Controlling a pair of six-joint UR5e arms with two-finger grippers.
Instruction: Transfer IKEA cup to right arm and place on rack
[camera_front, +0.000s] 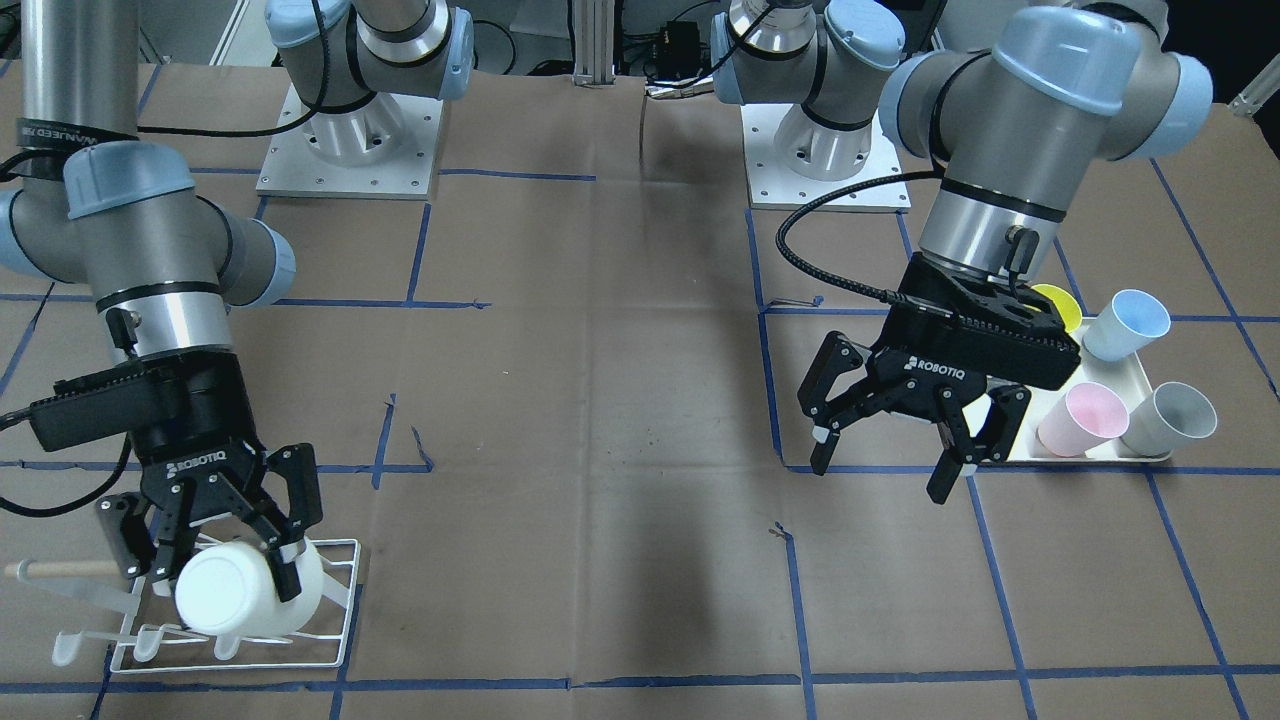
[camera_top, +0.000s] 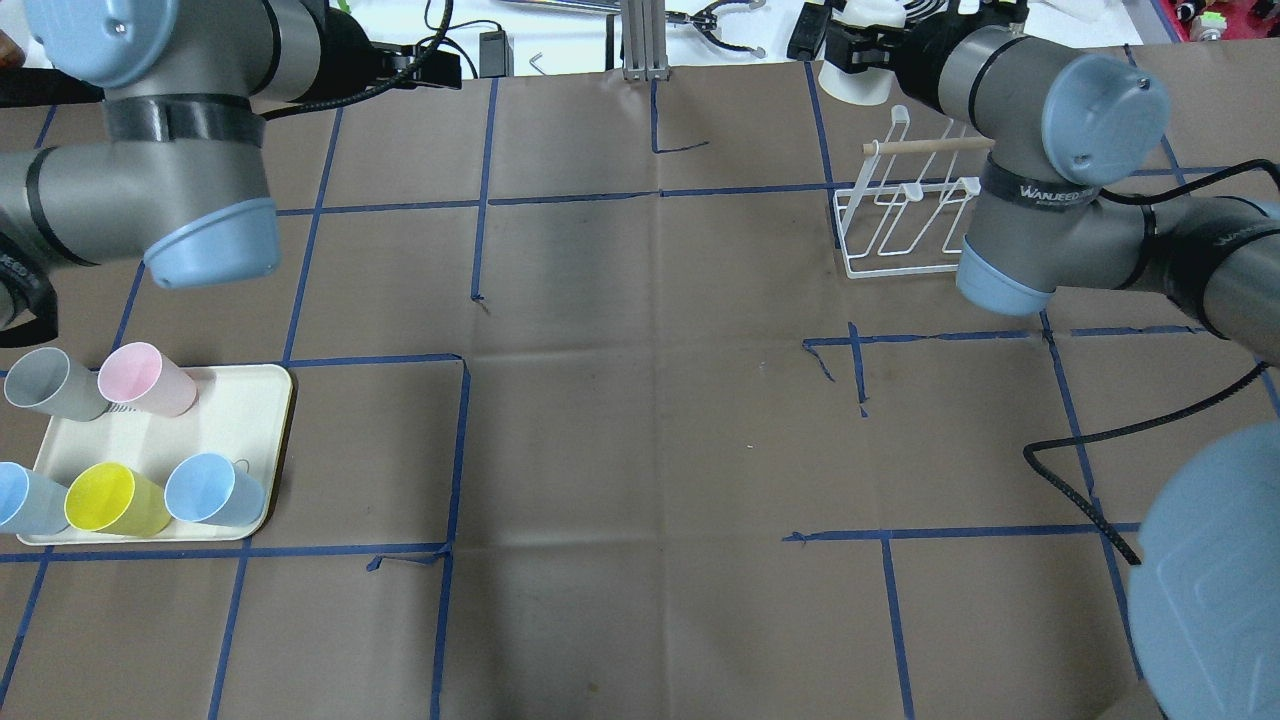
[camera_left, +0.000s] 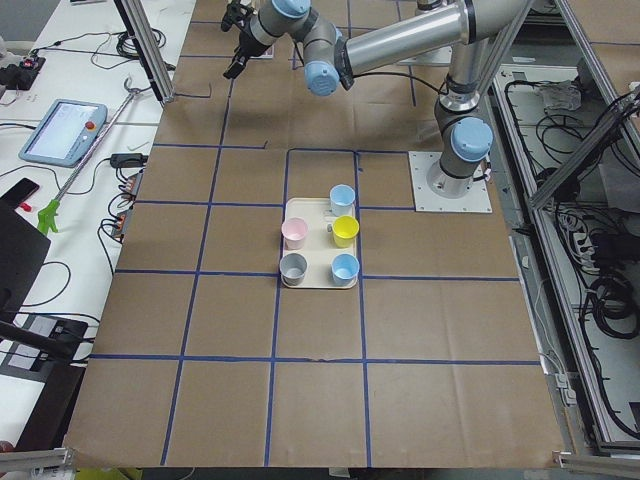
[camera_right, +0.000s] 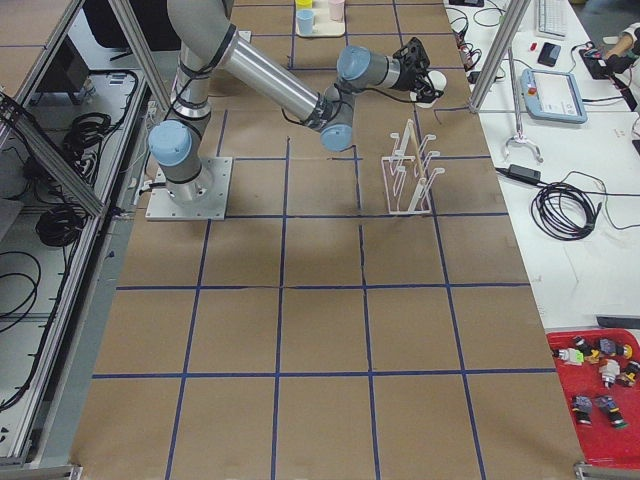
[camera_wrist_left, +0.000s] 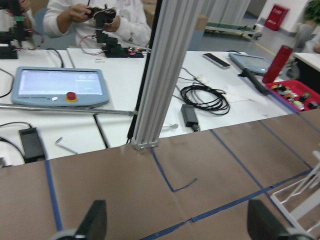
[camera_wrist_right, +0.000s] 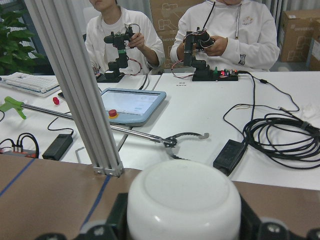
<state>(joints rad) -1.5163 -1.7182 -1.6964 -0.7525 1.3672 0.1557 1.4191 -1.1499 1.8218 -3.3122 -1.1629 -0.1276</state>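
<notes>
The white IKEA cup (camera_front: 240, 592) lies on its side in the air, base toward the operators' side, with my right gripper (camera_front: 212, 572) shut on it. It hangs over the far end of the white wire rack (camera_top: 900, 235), clear of the prongs and beside the wooden dowel (camera_top: 930, 146). The right wrist view shows the cup's base (camera_wrist_right: 182, 202) between the two fingers. My left gripper (camera_front: 880, 478) is raised above the table, open and empty. Its fingertips (camera_wrist_left: 97, 222) stand wide apart in the left wrist view.
A cream tray (camera_top: 235, 425) at the robot's left holds several coloured cups, pink (camera_top: 145, 380), yellow (camera_top: 110, 498), blue and grey. An aluminium post (camera_top: 640, 45) stands at the table's far edge. People sit at benches beyond it (camera_wrist_right: 227, 30).
</notes>
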